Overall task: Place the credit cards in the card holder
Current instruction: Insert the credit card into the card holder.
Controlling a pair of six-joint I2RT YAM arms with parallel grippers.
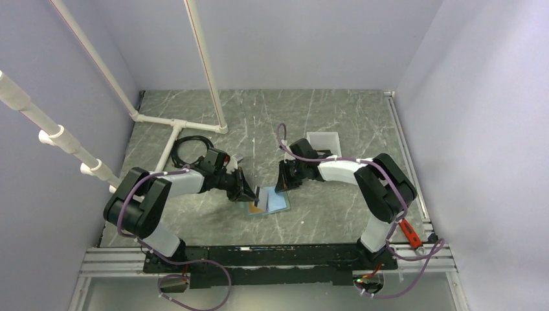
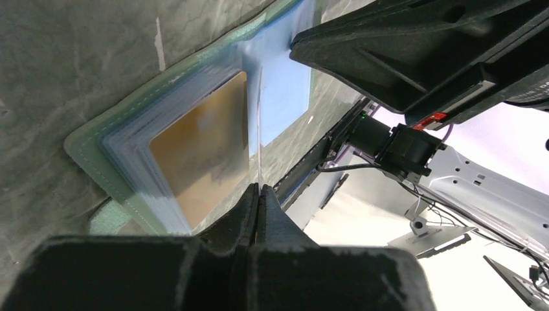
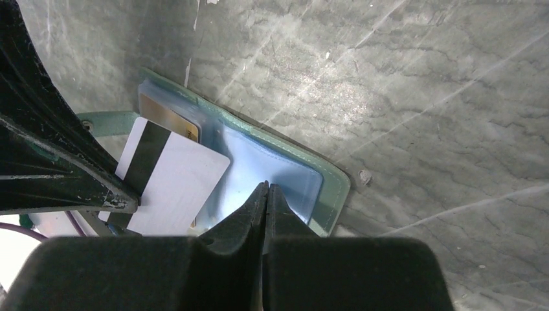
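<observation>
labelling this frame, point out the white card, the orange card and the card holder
white card (image 3: 181, 188), right wrist view, its plain white face
orange card (image 2: 201, 155), left wrist view, middle of its face
card holder (image 3: 294, 175), right wrist view, blue inner panel

**A robot test cell, nobody's home**

I work inside a bare booth. Plain pale lilac panel walls (image 1: 291, 45) box in a dark grey-green marbled tabletop (image 1: 349, 116). A frame of white plastic pipe (image 1: 178, 123) stands at my far left. A slotted aluminium rail (image 1: 110, 262) runs along the near edge, where my flat black base plate (image 1: 259, 258) sits. Thin purple cables (image 1: 280, 136) loop loose in the open.
</observation>
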